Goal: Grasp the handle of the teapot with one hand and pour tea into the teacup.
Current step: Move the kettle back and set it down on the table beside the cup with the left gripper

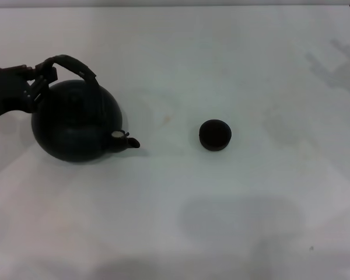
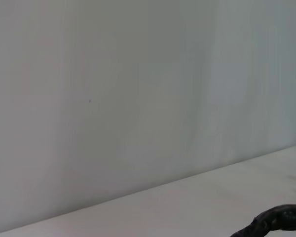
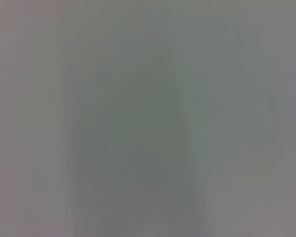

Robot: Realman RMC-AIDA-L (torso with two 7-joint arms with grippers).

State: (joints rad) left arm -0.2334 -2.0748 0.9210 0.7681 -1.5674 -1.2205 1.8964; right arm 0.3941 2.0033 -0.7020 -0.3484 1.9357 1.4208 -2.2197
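The round black teapot [image 1: 76,125] stands at the left of the white table [image 1: 181,233], its short spout [image 1: 132,142] pointing right toward the teacup and a small pale lid knob [image 1: 116,135] just beside the spout. The dark arched handle [image 1: 73,63] rises over its top. My left gripper [image 1: 42,79] reaches in from the left edge and is shut on the handle's left end. A strip of the rough handle [image 2: 278,219] shows in the left wrist view. The tiny dark teacup [image 1: 214,135] sits upright, well to the right of the spout. My right gripper is out of view.
The white table runs back to a pale wall [image 2: 138,89]. A wide bare stretch of table lies between spout and teacup. The right wrist view shows only a blank grey surface.
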